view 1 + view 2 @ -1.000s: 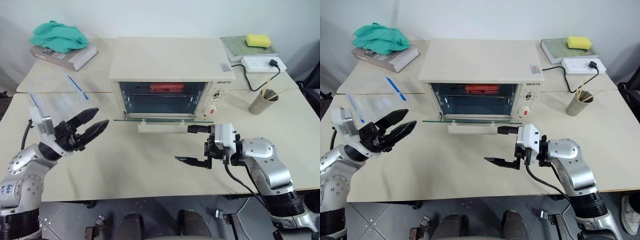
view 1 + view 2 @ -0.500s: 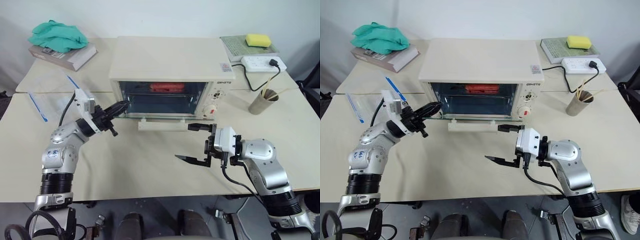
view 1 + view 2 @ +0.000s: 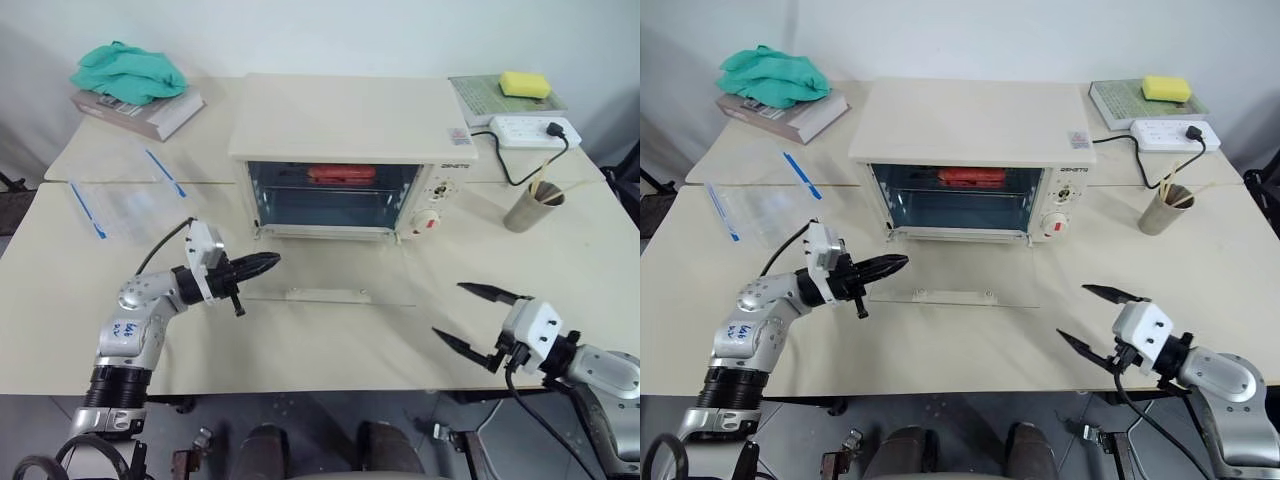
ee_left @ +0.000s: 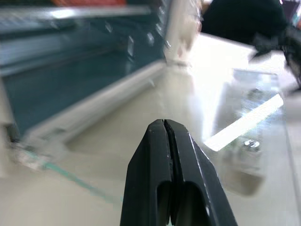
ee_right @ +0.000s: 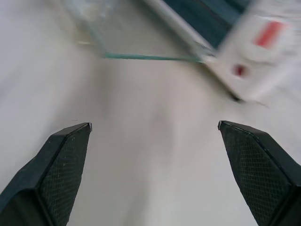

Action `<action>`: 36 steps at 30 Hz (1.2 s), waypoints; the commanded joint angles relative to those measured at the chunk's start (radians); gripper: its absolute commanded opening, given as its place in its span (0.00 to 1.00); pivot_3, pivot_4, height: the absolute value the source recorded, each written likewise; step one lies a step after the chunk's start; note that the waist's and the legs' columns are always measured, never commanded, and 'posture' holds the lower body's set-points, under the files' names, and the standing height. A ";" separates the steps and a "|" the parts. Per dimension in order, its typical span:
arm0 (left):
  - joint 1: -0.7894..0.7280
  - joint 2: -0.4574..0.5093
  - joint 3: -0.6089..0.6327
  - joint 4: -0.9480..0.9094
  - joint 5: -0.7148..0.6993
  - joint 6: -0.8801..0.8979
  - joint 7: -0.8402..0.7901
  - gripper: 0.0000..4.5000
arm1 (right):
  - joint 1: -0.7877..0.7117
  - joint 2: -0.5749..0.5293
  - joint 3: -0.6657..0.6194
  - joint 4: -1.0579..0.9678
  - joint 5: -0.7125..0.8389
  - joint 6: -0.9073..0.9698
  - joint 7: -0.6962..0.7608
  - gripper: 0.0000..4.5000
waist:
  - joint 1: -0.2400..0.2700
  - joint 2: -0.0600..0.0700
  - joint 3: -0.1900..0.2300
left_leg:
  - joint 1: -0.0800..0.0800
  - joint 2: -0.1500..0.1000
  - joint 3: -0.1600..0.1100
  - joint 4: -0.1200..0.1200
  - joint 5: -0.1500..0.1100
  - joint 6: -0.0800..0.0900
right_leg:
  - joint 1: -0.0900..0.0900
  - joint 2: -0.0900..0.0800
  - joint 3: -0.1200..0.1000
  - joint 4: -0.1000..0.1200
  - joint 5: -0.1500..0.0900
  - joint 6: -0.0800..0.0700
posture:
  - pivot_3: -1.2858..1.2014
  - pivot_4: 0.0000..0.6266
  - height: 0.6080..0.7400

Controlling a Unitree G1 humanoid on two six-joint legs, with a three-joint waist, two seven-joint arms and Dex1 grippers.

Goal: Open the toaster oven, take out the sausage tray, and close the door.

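The left claw (image 3: 268,262) is closed on nothing, just above the lowered glass door (image 3: 330,285). The right claw (image 3: 472,315) is held wide open near the tabletop's (image 3: 300,340) front edge. The sausage tray (image 3: 341,175) is seen inside the toaster oven (image 3: 345,125) toward the far edge.

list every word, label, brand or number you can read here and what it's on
Brand word on the toaster oven front panel, above the knobs: dark letters, too small to read for certain.
Small sticker on the oven's top right corner: print illegible.
Blue handwritten marks on the left arm's silver shell: too small to make out.
Book under the green cloth: cover text illegible.
Nothing else bears readable text.
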 commanded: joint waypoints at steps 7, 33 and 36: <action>0.101 -0.046 0.049 -0.038 -0.021 -0.026 0.048 0.17 | -0.338 0.070 0.227 -0.107 -0.342 0.113 -0.257 1.00 | -0.015 0.001 0.000 | 0.000 0.000 0.000 0.000 0.000 0.000 | 0.000 0.000 0.000 0.002 0.000 0.000 | 0.52 0.24 1.00; 0.527 -0.064 0.429 -0.457 -0.371 0.060 0.199 1.00 | -0.955 0.359 0.678 0.496 -0.936 0.026 -0.737 0.80 | -0.050 0.000 -0.001 | -0.001 0.001 -0.001 -0.001 0.000 0.000 | -0.002 -0.002 -0.003 0.003 0.000 0.000 | 0.52 0.24 1.00; 0.523 -0.065 0.417 -0.452 -0.365 0.057 0.197 1.00 | -0.953 0.357 0.682 0.495 -0.945 0.019 -0.746 0.58 | -0.050 0.000 -0.001 | -0.001 0.001 -0.001 -0.001 0.000 0.000 | -0.003 -0.002 -0.003 0.003 0.000 0.000 | 0.52 0.24 1.00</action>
